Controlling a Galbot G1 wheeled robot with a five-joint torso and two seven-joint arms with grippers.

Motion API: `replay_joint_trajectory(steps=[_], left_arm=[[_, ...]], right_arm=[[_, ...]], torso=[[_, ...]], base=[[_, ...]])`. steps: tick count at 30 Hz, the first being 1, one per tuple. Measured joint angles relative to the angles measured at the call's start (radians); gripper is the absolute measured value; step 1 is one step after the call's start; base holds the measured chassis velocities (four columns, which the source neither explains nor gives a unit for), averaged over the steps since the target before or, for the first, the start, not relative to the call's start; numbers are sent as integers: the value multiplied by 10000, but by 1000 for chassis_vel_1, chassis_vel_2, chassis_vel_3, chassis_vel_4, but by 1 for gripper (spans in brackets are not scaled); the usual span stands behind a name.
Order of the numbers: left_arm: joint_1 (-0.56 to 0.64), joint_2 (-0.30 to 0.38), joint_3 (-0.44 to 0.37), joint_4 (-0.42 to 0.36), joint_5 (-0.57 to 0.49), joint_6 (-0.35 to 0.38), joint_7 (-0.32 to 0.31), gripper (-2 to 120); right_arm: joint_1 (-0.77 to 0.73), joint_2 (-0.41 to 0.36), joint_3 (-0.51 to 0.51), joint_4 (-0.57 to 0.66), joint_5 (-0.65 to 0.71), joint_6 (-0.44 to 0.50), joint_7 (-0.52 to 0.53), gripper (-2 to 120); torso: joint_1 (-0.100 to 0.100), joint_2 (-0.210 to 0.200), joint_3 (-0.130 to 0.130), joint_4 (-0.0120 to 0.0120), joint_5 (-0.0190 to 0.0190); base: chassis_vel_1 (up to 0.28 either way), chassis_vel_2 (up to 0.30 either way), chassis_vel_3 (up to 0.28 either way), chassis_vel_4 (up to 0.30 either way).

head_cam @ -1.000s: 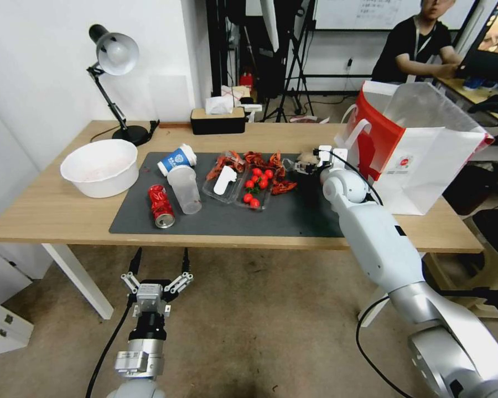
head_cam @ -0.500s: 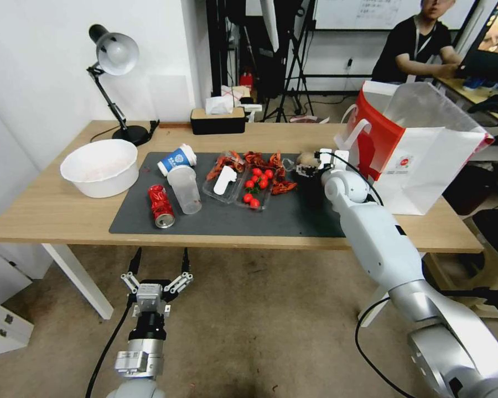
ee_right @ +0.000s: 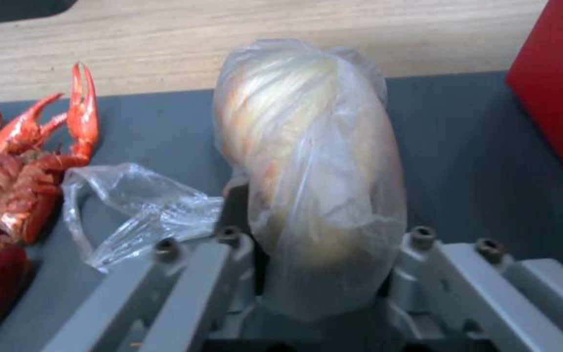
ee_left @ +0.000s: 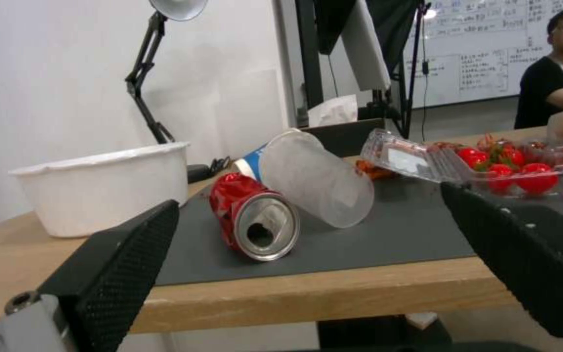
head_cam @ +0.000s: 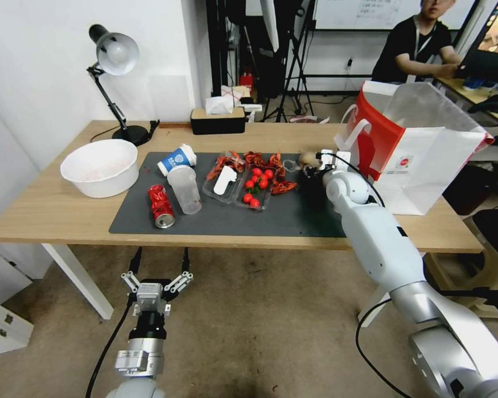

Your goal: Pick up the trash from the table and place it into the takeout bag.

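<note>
My right gripper (head_cam: 310, 164) (ee_right: 324, 254) is shut on something beige wrapped in clear plastic, on the dark mat (head_cam: 293, 215) beside the takeout bag (head_cam: 426, 160). The bag stands open on the right end of the table (head_cam: 50, 210). On the mat's left part lie a dented red can (head_cam: 160, 205) (ee_left: 252, 220), a clear plastic cup (head_cam: 186, 189) (ee_left: 317, 183) and a blue-and-white paper cup (head_cam: 177, 159) (ee_left: 250, 164), all on their sides. My left gripper (head_cam: 157, 265) (ee_left: 308, 200) hangs open just in front of the table's front edge, facing the can.
A large white bowl (head_cam: 99, 166) (ee_left: 99, 190) sits at the table's left. A clear tray (head_cam: 254, 188) (ee_left: 509, 166) of cherry tomatoes and red crayfish shells (ee_right: 21, 161) lies mid-mat. The loose end of the clear plastic in my right gripper lies beside the shells. A desk lamp (head_cam: 113, 55) and tissue box (head_cam: 218, 119) stand at the back.
My right gripper has come down slightly and shifted a little toward the bag. The left arm has not moved.
</note>
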Motion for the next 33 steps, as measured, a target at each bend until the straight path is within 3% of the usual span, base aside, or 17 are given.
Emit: replay_joint_trajectory(steps=[2, 6, 18, 23, 26, 33], left_arm=[[-9, -2, 12, -1, 0, 3, 0, 100], [-19, -7, 22, -4, 3, 14, 0, 100], [-64, -20, 17, -151, 9, 121, 1, 100], [-13, -79, 9, -156, 23, 113, -4, 100], [13, -110, 3, -160, 48, 108, -8, 100], [14, -141, -13, -189, 50, 108, -40, 100]], right_arm=[[-48, -70, 10, 145, -36, 92, -1, 14], [-155, -186, 25, 452, -496, 310, -80, 7], [-697, -638, -41, 2013, -718, 344, -2, 7], [-1255, -1038, -120, 3328, -846, 295, -90, 7], [-1807, -1469, -118, 4775, -756, 121, -122, 7], [-2700, -2134, 77, 6482, -471, -104, -95, 7]], torso=[[0, 0, 0, 0, 0], [0, 0, 0, -1, 0], [1, 0, 0, 1, 0], [0, 0, 0, 1, 2], [0, 1, -1, 0, -1], [0, 1, -1, -1, 1]], base=[[0, 0, 0, 0], [0, 0, 0, 0], [0, 0, 0, 0], [0, 0, 0, 0], [0, 0, 0, 0], [0, 0, 0, 0]])
